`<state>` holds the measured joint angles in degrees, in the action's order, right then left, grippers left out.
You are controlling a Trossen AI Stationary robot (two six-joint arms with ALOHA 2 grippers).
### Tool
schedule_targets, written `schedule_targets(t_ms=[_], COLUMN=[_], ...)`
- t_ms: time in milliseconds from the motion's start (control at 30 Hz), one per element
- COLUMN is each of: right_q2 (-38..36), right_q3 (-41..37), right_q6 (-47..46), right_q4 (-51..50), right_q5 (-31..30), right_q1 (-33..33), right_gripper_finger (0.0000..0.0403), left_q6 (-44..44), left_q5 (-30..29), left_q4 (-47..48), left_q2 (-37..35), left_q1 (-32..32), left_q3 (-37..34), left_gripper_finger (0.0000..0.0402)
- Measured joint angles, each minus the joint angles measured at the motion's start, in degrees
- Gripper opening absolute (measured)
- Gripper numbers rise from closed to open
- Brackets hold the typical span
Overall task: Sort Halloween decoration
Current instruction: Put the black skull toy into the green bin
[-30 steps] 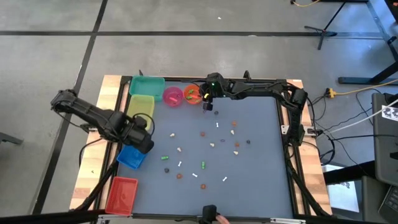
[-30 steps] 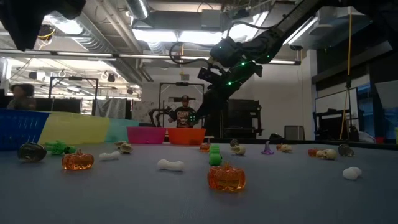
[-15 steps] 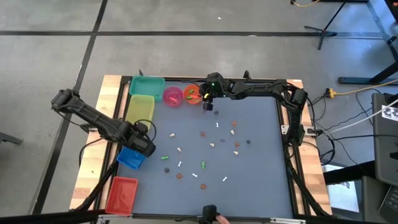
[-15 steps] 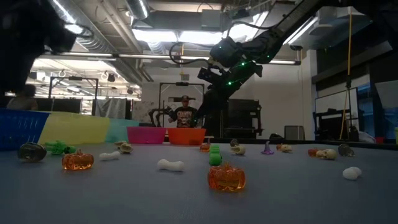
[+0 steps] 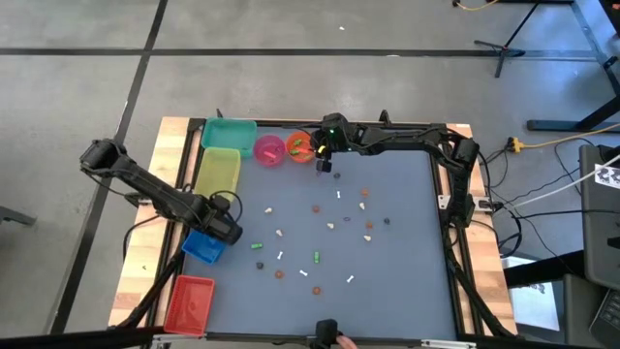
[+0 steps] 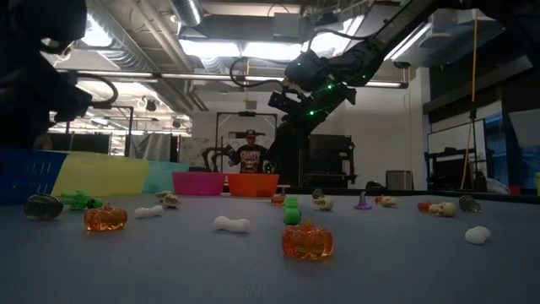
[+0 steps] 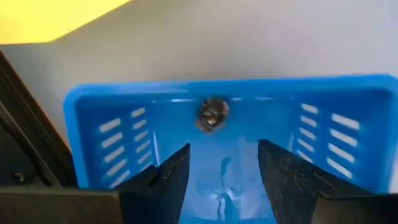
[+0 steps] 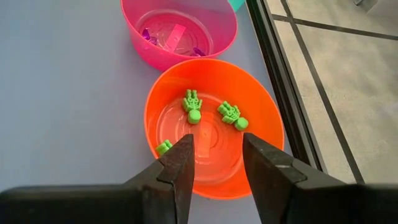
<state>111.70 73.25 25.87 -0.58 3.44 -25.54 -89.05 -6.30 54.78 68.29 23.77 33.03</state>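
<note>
Your left gripper (image 7: pixel 219 163) hangs over the blue bin (image 7: pixel 102 134) with its fingers apart and empty, one small dark trinket (image 7: pixel 212 114) lying in the bin just ahead of the tips. Your right gripper (image 8: pixel 219 155), fingers apart and empty, hovers over the orange bowl (image 8: pixel 261 118), which holds three green skeletons (image 8: pixel 192 106). Roughly seventeen loose trinkets (image 5: pixel 316 257) lie mid-table, between the arms, long axes pointing every way.

The table (image 5: pixel 387 242) is seen from straight overhead, and level from its edge. A blue bin (image 7: pixel 99 124) and an orange bowl (image 8: pixel 261 124) are viewed closely by the wrist cameras; both appear overhead.
</note>
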Motion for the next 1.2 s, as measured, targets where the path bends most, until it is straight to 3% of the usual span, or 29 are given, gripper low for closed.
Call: schedule_targets(t_ms=[267,900,1200], right_q2=[0.00,0.00,0.00], right_q3=[0.00,-0.02,-0.02], right_q6=[0.00,0.00,0.00], right_q4=[0.02,0.02,0.02], right_q5=[0.00,0.00,0.00], right_q1=[0.00,0.00,0.01], right_gripper_finger=[0.0135,0.0135,0.0135], left_q6=[-0.45,-0.45,-0.47], left_q5=[-5.03,-5.58,-5.55], left_q4=[-0.05,-6.78,-7.12], left_q2=[-0.02,-0.20,-0.15], left_q1=[0.00,0.00,0.00], left_q3=[-0.23,-6.70,-6.75], left_gripper_finger=[0.0172,0.0171,0.0127])
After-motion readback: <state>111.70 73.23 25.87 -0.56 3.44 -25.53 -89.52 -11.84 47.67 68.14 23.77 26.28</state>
